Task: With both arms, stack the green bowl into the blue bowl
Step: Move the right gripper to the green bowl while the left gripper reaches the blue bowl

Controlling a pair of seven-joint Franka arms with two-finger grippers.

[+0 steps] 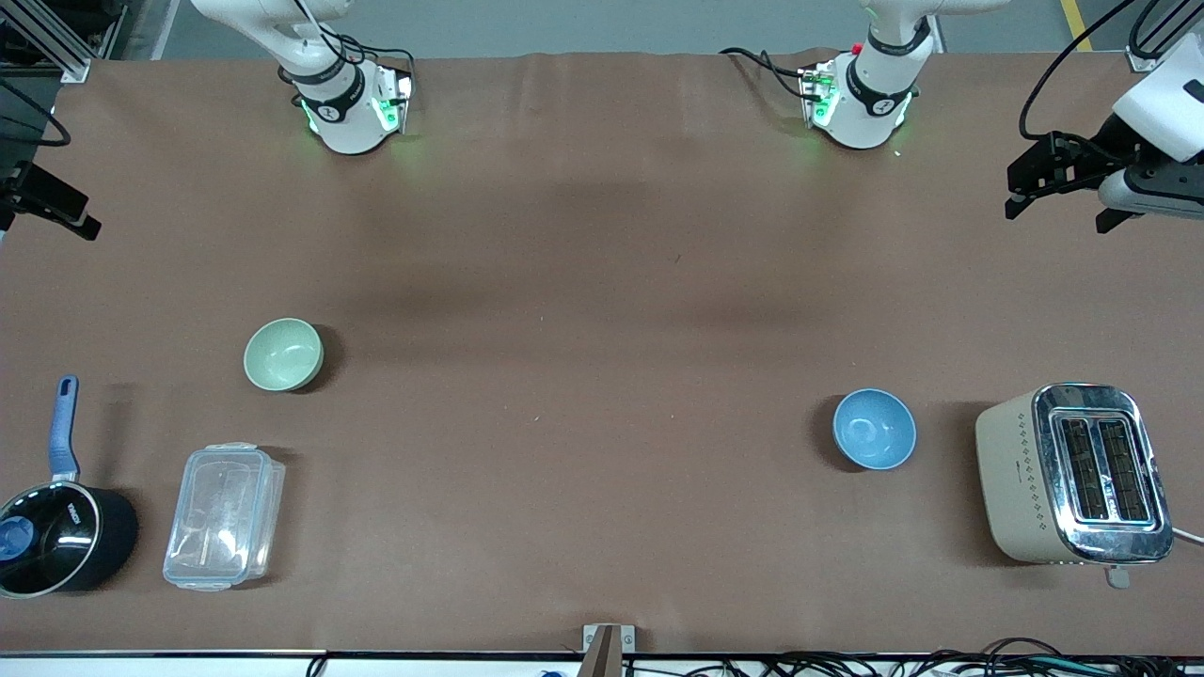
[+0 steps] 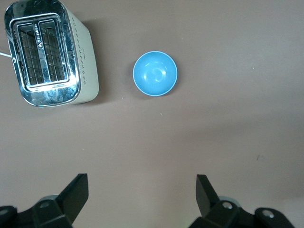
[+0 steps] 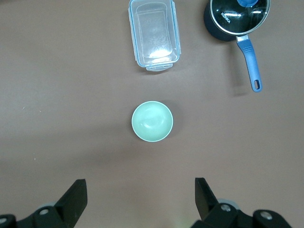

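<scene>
**Two bowls apart, both grippers raised and spread**

The green bowl (image 1: 284,354) sits upright at the middle left of the front view, toward the right arm's end of the table. The blue bowl (image 1: 875,429) stands at the lower right of that view, well apart from it and slightly nearer the camera.

Just beside the blue bowl, at the frame's right edge, is a cream toaster (image 1: 1072,473). Below the green bowl lie a clear plastic container (image 1: 224,516) and, in the lower left corner, a black saucepan (image 1: 56,527).

The left gripper (image 2: 142,192) hangs over bare brown table (image 1: 602,282), jaws wide. The right gripper (image 3: 141,192) hangs likewise, jaws wide, holding nothing.
</scene>
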